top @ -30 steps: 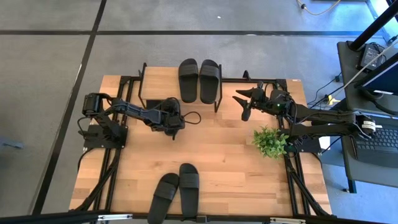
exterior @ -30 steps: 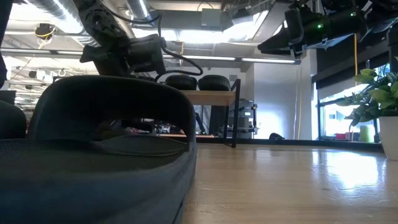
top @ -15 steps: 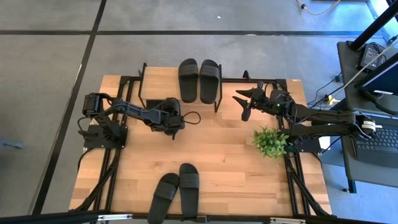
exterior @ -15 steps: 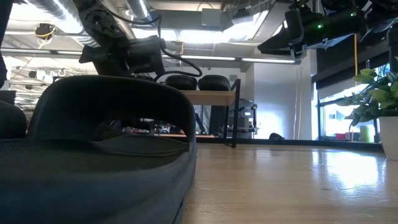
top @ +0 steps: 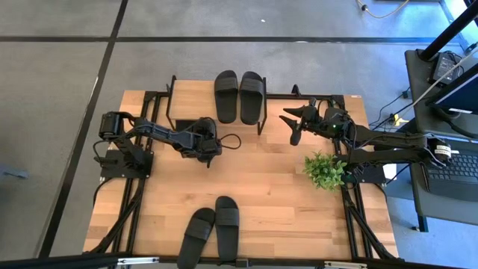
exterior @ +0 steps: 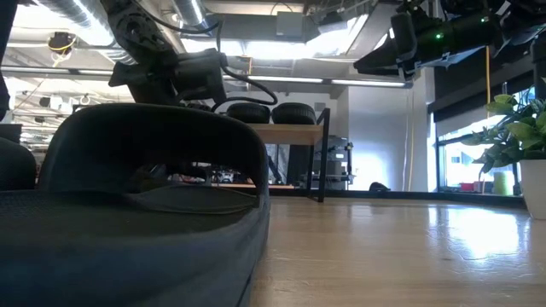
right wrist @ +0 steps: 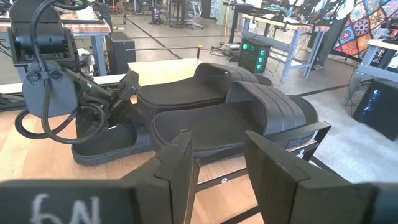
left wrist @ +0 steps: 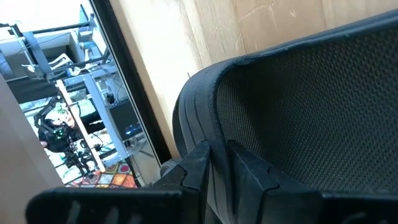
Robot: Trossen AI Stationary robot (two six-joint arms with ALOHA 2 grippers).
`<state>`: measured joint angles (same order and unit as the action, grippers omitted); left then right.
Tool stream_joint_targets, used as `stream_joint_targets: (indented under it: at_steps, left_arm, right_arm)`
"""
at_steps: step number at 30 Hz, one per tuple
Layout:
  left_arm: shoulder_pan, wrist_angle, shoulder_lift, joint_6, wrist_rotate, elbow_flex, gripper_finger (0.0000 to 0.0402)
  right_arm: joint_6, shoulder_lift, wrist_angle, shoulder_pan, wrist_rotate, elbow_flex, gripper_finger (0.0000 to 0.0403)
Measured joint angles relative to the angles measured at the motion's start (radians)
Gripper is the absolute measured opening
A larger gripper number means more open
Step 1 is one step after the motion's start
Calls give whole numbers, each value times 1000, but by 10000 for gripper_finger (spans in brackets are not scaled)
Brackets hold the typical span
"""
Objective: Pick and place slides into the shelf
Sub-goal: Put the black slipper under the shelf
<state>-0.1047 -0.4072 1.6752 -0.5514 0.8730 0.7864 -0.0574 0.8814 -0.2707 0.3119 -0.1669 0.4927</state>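
Note:
Two black slides lie side by side, soles down, on the shelf's wooden top. Another pair lies at the table's near edge and fills the low view's foreground. A further slide lies low by the shelf's left end, below its top plank. My left gripper is shut on this slide. My right gripper hangs open above the table, right of the shelf, touching nothing. My left gripper pinches the low slide by its ribbed strap, with one finger on either side of the strap. The fingers slant down from the table's left. The slide lies flat and low, footbed up.
A small potted plant stands near the table's right edge, just in front of the right arm. Bare wood lies between the shelf and the near pair of slides. Black frame rails run along both table sides.

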Motion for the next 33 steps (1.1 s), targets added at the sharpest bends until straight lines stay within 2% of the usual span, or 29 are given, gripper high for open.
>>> stream_joint_targets:
  at_steps: [11, 21, 27, 33]
  left_arm:
    - [0, 0, 0, 2, -3, 1, 58]
    - [0, -5, -5, 51, -47, 2, 148]
    - [1, -8, -71, 57, -67, 2, 166]
    - [2, -24, -178, 140, -114, 2, 167]
  right_arm:
    - [0, 0, 0, 0, 0, 0, 145]
    - [0, 0, 0, 0, 0, 0, 145]
    - [0, 0, 4, 0, 0, 0, 145]
    - [-4, 0, 4, 0, 0, 0, 145]
